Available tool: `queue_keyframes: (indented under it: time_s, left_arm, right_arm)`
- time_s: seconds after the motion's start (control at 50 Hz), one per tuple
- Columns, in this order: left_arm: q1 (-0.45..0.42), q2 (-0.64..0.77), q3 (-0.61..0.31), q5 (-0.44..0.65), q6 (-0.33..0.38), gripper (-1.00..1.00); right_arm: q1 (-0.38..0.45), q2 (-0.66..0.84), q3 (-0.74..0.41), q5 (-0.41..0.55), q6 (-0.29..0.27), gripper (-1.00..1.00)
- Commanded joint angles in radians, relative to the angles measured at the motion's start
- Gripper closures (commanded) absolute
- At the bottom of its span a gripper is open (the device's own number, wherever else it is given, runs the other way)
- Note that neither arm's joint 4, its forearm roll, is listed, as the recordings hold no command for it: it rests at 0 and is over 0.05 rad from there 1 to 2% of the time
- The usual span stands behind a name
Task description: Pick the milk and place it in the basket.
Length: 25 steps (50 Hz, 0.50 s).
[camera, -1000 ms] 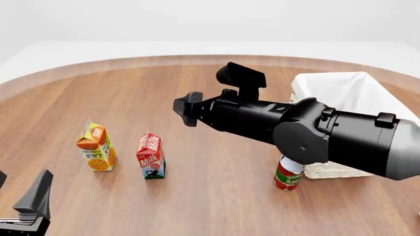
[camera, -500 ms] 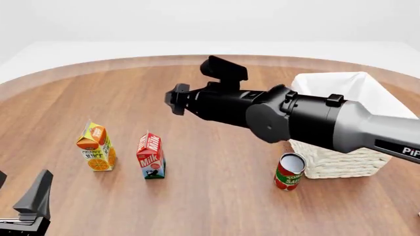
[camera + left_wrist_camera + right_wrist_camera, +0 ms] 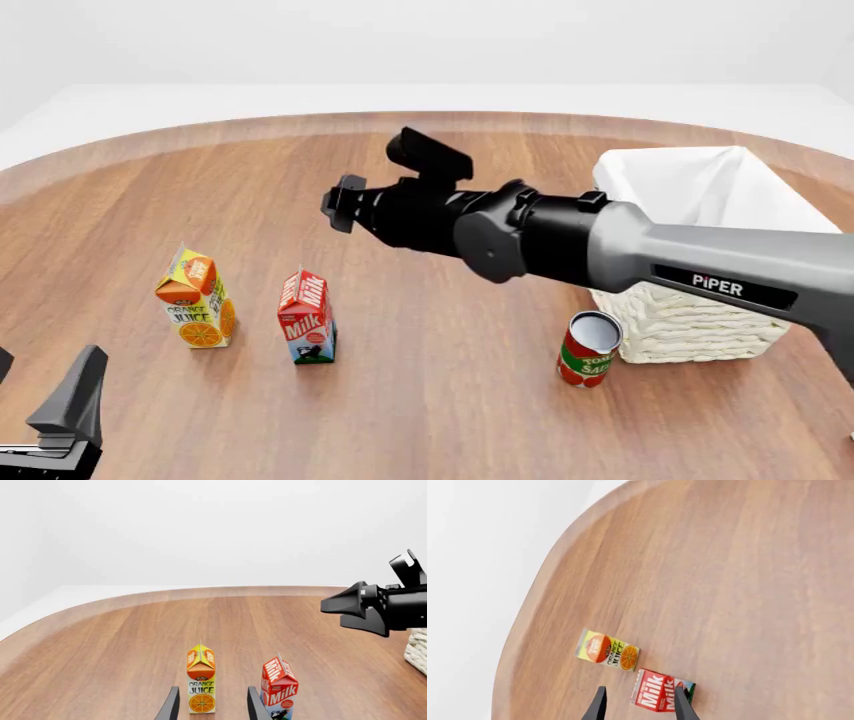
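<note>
basket point(image 3: 747, 200): holds only cloth lining | milk point(image 3: 306, 318) on table point(image 3: 441, 400)

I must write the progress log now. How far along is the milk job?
Nothing is placed yet: the milk stands on the table beside the orange juice carton, outside the basket. The right tool hangs open in the air, holding nothing. Grasping, carrying and placing remain.
</note>
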Motion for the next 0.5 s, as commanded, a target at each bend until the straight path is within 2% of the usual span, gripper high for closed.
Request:
queue_keyframes:
  time_s: [0.02, 0.14, 0.5]
  left_arm:
    - [0.000, 0.000, 0.000, 0.000, 0.000, -1.00]
    - [0.000, 0.000, 0.000, 0.000, 0.000, -1.00]
    - [0.000, 0.000, 0.000, 0.000, 0.000, -1.00]
  right_arm:
    - [-0.013, 0.044, -0.019, -0.013, 0.047, -1.00]
    - [-0.026, 0.062, -0.020, -0.017, 0.064, -1.00]
    - [0.016, 0.118, -0.028, -0.024, 0.096, -1.00]
